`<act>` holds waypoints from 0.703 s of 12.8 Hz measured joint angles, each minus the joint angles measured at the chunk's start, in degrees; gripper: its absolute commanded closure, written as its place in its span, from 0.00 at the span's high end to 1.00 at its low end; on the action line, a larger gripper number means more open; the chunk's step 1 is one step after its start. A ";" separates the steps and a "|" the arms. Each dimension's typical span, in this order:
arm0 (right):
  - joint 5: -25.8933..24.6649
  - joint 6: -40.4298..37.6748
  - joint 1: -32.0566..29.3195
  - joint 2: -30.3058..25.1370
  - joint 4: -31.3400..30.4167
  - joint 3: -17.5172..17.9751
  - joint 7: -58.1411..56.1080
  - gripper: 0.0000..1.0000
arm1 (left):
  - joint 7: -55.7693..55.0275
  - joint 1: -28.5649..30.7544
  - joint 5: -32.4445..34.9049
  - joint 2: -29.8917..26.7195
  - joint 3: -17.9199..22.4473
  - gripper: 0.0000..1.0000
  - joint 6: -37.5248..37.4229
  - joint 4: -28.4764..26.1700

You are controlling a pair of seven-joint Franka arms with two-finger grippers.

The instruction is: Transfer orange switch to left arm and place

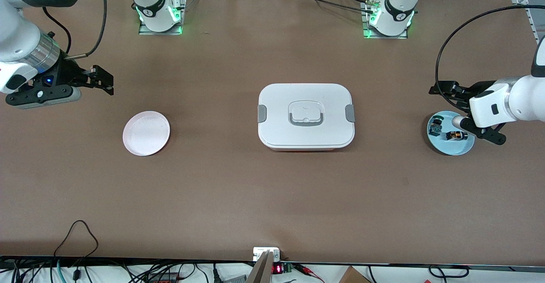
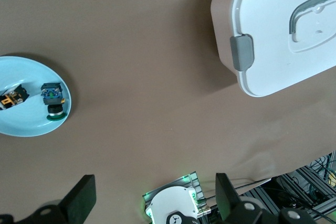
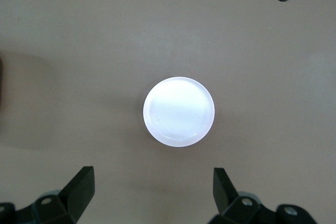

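Observation:
The orange switch (image 1: 456, 135) lies on a light blue plate (image 1: 457, 147) at the left arm's end of the table, beside a green and blue switch (image 1: 436, 126). The left wrist view shows the orange switch (image 2: 13, 97) at that plate's (image 2: 26, 121) edge. My left gripper (image 1: 443, 90) hangs open and empty above the table just by the blue plate, on the side toward the robot bases. The white box (image 1: 305, 116) stands shut at the table's middle. My right gripper (image 1: 101, 80) is open and empty over the right arm's end of the table.
An empty pale plate (image 1: 146, 132) sits toward the right arm's end, and the right wrist view looks down on this plate (image 3: 178, 111). The box's grey clip (image 2: 241, 52) shows in the left wrist view. Cables hang along the table's front edge.

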 measured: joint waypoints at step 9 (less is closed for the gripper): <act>0.00 0.00 0.00 0.01 0.04 -0.01 0.00 1.00 | -1.64 -28.79 -9.03 -15.63 38.52 1.00 9.66 -5.93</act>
